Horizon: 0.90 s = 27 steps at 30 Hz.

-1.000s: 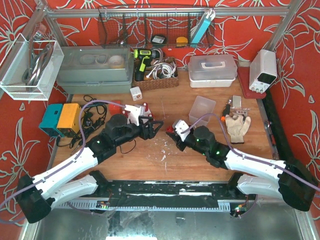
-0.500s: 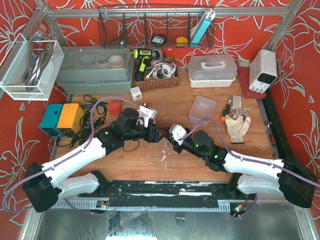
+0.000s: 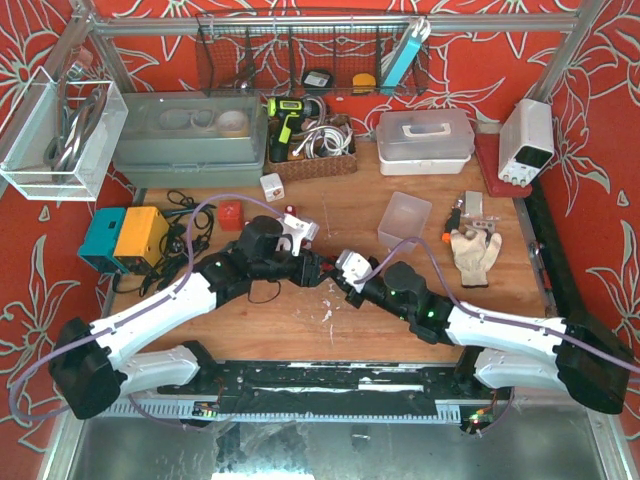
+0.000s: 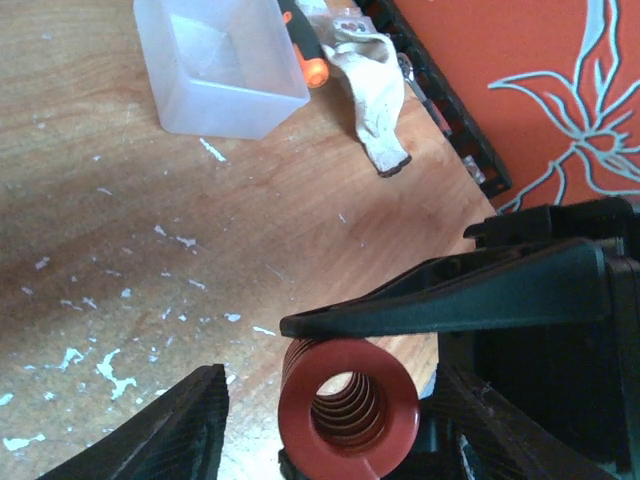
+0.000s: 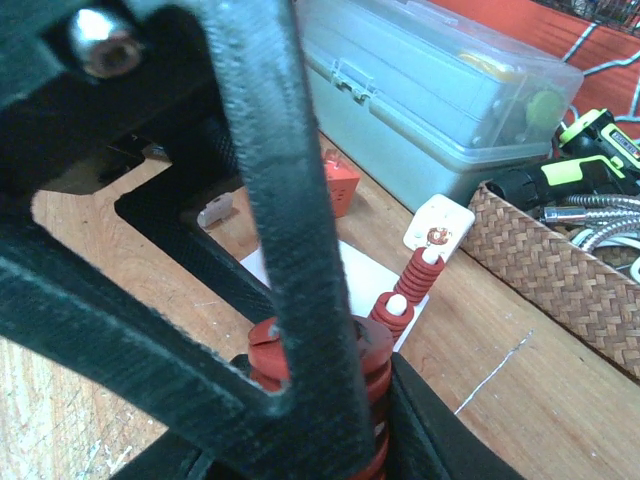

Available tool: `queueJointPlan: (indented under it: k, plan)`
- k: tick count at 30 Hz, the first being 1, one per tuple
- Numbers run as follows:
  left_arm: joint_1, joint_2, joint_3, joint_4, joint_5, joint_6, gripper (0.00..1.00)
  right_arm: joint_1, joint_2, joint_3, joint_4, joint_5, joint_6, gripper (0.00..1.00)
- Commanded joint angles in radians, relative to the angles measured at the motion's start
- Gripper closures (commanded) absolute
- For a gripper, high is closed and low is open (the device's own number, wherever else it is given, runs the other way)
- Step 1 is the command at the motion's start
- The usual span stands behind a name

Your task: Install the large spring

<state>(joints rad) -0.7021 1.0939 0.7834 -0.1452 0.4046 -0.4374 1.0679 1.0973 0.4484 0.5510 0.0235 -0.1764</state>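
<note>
A worn wooden tabletop (image 3: 290, 325), flecked with white paint, sits among red walls (image 3: 600, 80) patterned with white flowers. A metal rail (image 3: 330, 25) runs across the back, and a wire rack (image 3: 300, 60) of small items hangs from it.

On the far left, a clear hanging bin (image 3: 55, 135) holds metal tools (image 3: 70, 125). Along the back edge stand three containers:
- A grey-green lidded tote (image 3: 190, 140) has tape rolls (image 3: 232, 122) showing through its lid.
- A wicker basket (image 3: 315, 160) holds a green-and-yellow cordless drill (image 3: 285, 120) and coiled cables (image 3: 325, 140).
- A white lidded box (image 3: 425, 140) has contents that cannot be made out.

A white power supply (image 3: 527, 140) stands at the back right. A small clear tub (image 3: 405, 218) sits open-topped on the wood, with a work glove (image 3: 473, 255) to its right. Teal and yellow boxes (image 3: 120, 235) sit at the left.

The large spring (image 4: 347, 408) is a thick, red-orange coil. The left wrist view shows it end-on, with its hollow centre and inner turns visible. It is at the middle of the table, where the two arms meet.

The right gripper (image 3: 340, 278) is clamped on the large spring, with one black finger (image 4: 450, 300) lying across its top. The left gripper (image 4: 330, 390) straddles the coil with its fingers (image 4: 185, 425) spread on either side. A gap shows on the left side.

Just behind, the right wrist view shows a slimmer red spring (image 5: 410, 290) standing over a white plate (image 5: 355, 270).
</note>
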Motion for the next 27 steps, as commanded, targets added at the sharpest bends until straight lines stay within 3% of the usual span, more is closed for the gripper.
queueJointPlan:
  k: [1, 5, 11, 18, 27]
  plan:
    - [-0.005, 0.028, 0.005, 0.032, 0.031, -0.007, 0.44, 0.014, 0.017, 0.006, 0.054, -0.015, -0.018, 0.90]
    - [-0.005, 0.035, 0.008, 0.032, 0.035, -0.006, 0.54, 0.021, 0.025, 0.007, 0.056, -0.010, -0.027, 0.90]
    - [-0.005, 0.017, -0.003, 0.043, 0.041, -0.028, 0.76, 0.023, 0.040, 0.012, 0.053, 0.005, -0.026, 0.85]
    - [-0.003, -0.018, 0.003, 0.039, -0.033, -0.039, 0.94, 0.023, 0.063, 0.021, 0.046, 0.059, -0.009, 0.51]
    - [0.045, -0.086, 0.022, -0.051, -0.250, -0.009, 0.98, 0.023, 0.070, 0.016, 0.059, 0.111, 0.020, 0.02]
